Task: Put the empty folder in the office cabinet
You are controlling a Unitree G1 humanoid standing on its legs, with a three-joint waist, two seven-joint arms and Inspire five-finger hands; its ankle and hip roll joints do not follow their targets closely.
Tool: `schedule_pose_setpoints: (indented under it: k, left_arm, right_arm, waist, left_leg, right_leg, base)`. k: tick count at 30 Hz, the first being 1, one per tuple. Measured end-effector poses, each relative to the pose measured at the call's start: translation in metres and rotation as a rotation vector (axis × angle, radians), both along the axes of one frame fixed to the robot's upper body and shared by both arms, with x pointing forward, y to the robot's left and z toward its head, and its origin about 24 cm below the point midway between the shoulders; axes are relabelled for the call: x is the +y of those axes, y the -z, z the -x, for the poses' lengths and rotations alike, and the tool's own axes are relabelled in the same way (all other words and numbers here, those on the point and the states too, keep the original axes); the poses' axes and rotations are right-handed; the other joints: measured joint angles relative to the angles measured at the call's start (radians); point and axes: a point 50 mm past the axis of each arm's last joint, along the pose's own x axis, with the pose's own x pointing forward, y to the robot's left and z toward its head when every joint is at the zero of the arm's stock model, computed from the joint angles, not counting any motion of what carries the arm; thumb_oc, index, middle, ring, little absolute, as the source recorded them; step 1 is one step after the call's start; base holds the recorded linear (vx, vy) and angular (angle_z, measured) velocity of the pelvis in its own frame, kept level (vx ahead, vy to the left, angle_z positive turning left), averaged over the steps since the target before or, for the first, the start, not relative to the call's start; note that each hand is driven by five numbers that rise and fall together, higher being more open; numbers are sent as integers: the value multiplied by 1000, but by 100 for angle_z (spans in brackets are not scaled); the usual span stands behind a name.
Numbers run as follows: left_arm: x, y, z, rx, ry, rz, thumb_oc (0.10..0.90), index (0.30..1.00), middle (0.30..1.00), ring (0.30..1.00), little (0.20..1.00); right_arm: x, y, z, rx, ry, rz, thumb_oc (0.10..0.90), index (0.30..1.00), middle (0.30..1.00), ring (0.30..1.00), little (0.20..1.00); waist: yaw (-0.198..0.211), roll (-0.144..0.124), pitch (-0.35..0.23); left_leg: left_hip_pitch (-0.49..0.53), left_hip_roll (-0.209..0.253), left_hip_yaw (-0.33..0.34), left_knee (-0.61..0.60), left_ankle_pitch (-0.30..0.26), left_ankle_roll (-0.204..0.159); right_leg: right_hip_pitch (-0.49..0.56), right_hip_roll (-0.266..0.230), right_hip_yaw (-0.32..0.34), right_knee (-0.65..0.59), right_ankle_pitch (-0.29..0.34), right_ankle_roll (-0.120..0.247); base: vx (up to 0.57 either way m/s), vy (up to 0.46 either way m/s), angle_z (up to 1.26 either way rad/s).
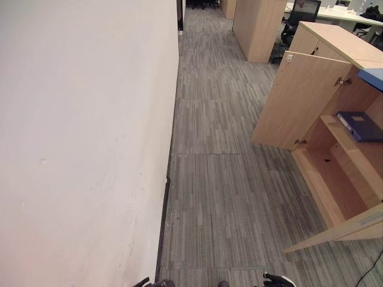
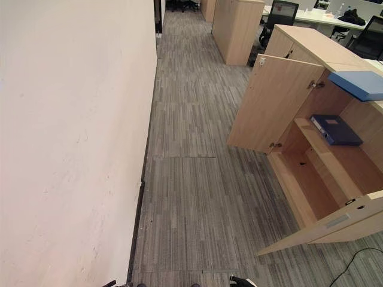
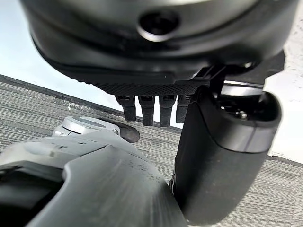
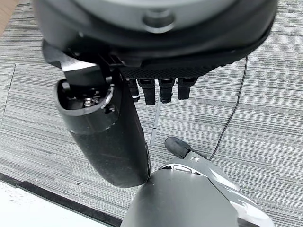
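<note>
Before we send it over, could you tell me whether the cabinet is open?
Open: both doors of the cabinet stand swung out, showing a dark blue folder lying flat on its shelf.

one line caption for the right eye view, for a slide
Open office cabinet with a dark blue folder on its shelf, beside a grey carpeted corridor.

left hand (image 3: 156, 56): fingers straight, empty | right hand (image 4: 156, 47): fingers straight, empty

White wall (image 1: 84, 143), grey carpet floor (image 1: 215, 197), black office chair (image 2: 280, 13) behind
</note>
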Motion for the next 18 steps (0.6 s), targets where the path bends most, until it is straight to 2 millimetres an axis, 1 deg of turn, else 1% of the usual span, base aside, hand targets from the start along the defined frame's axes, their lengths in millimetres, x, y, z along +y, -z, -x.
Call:
schedule_pose_setpoints:
  k: [5,18]
  left_arm:
    - [-1,0,-3,1,34,-7,800,900,900,900,900]
    - [-1,0,-4,6,46,-9,800,900,900,900,900]
  right_arm:
    - [0,0,0,0,-1,0,800,900,900,900,900]
    - [0,0,-1,-3,-4,1,800,900,900,900,900]
  waist:
    - [0,-1,0]
    - [0,1,1]
  left_leg:
    - [-1,0,-8,-10,7,-2]
    - [-1,0,-9,-12,7,-1]
  right_leg:
    - [-1,-1,-10,0,0,0]
    - [-2,-1,-12,0,0,0]
  base:
    - [10,-9,5]
    - [2,1,0]
